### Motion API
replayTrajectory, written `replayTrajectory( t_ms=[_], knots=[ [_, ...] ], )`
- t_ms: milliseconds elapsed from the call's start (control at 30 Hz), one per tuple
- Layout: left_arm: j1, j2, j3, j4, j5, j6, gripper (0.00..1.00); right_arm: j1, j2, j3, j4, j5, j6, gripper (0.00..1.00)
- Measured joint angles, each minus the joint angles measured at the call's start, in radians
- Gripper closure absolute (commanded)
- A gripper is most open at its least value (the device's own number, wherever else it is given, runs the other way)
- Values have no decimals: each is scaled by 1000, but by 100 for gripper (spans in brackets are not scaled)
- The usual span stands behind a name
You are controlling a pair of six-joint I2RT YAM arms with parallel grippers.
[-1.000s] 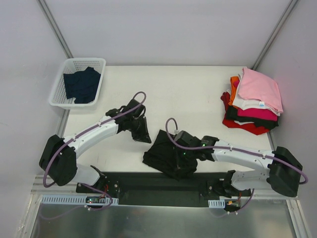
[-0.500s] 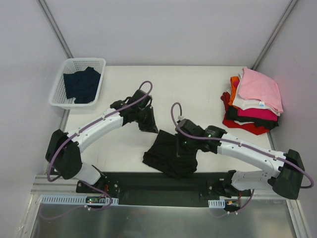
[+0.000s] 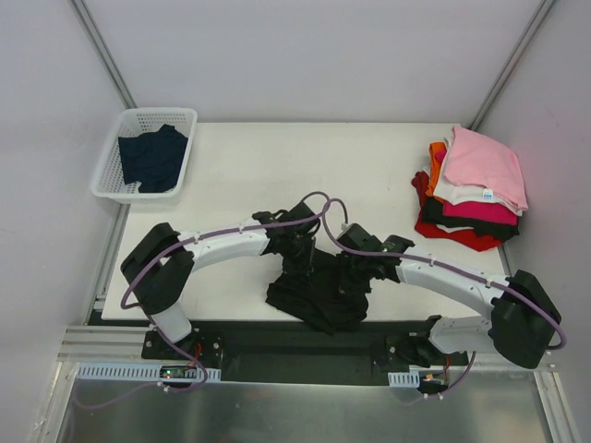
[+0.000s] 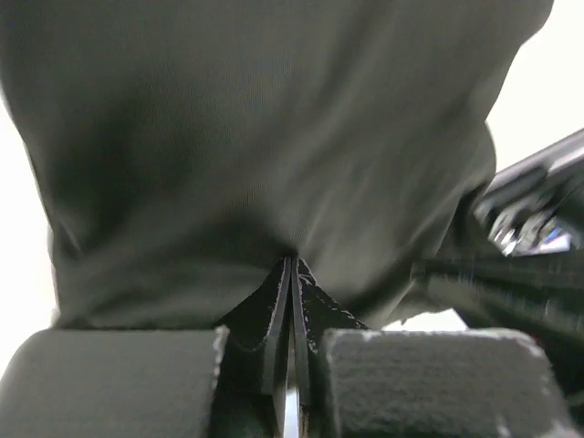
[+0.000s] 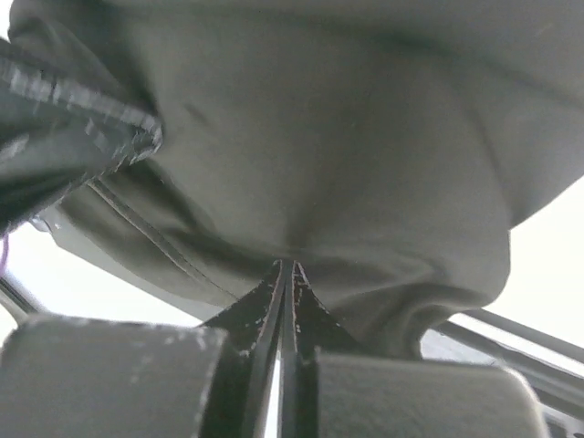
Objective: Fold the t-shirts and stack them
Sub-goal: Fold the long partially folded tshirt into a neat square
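Centrally, the black tee (image 3: 314, 293) lies beneath the left tool (image 4: 290, 266) and the right tool (image 5: 285, 270), both clamped shut, near the tabletop (image 3: 277, 175) edge.

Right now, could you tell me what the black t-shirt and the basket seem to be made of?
The black t-shirt looks like soft matte cloth, likely cotton: it creases and drapes. The basket looks like rigid white plastic: moulded lattice walls.

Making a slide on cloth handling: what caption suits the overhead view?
Left pincer and right pincer both hover over the black t-shirt at the front of the table; folded stack right, basket left.
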Motion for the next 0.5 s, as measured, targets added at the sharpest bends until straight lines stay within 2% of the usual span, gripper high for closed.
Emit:
replayTrajectory(
  t_ms=[100, 300, 500],
  knots=[
    [-37, -77, -90, 5, 0, -24, 100, 38, 8, -35, 41, -14, 23, 99],
    [-42, -236, -252, 13, -8, -70, 100, 160, 82, -59, 142, -23, 82, 99],
    [-42, -332, -416, 23, -16, -114, 100, 264, 190, -59, 226, -26, 144, 99]
  ],
)
